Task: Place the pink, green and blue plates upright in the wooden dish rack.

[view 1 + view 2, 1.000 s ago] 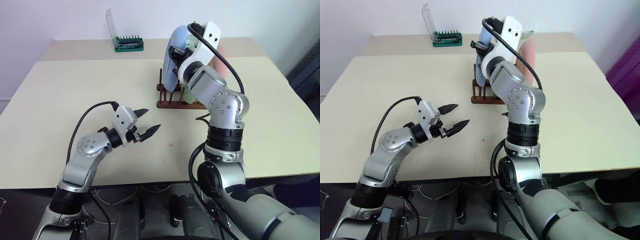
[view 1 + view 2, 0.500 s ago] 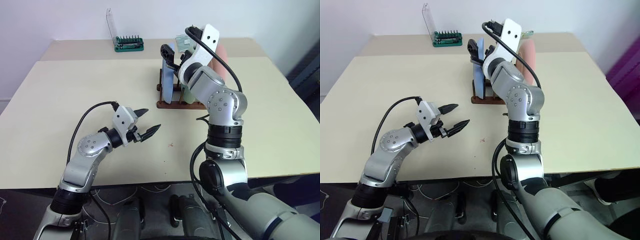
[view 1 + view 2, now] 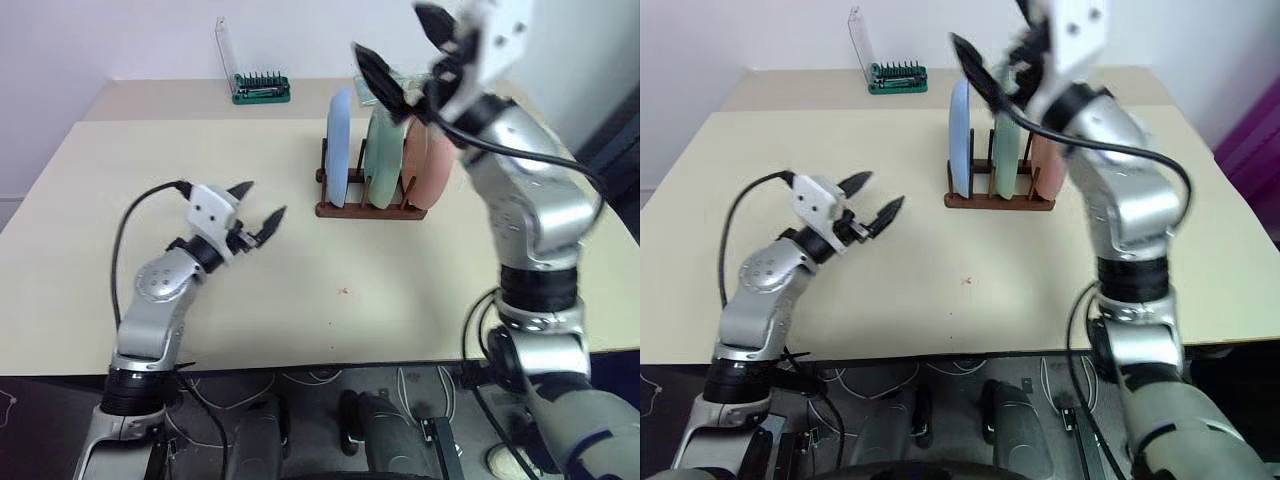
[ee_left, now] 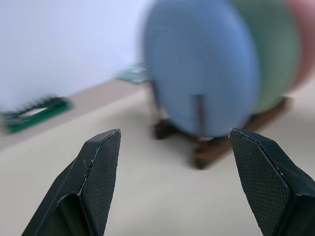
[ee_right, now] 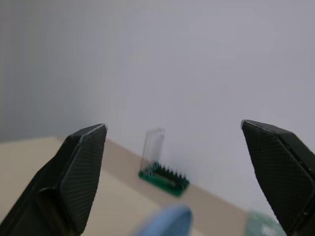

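With the light blue (image 3: 339,146), mint green (image 3: 381,160) and salmon pink round plastic plates (image 3: 418,165) standing upright between the dark wooden dish rack's (image 3: 368,209) pegs, your right gripper (image 3: 398,55) hovers above, jaws spread wide, your left gripper (image 3: 257,207) likewise spread and empty.

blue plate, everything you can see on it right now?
The blue plate is a plain round light-blue disc, matte and plastic-looking, with a shallow raised rim. It stands upright on edge in the wooden dish rack, in the slot at the rack's left end, held between thin pegs, one of which crosses its lower face in the left wrist view. The green plate stands next to it, then the pink plate. Neither gripper touches it; the open right gripper hangs above the rack.
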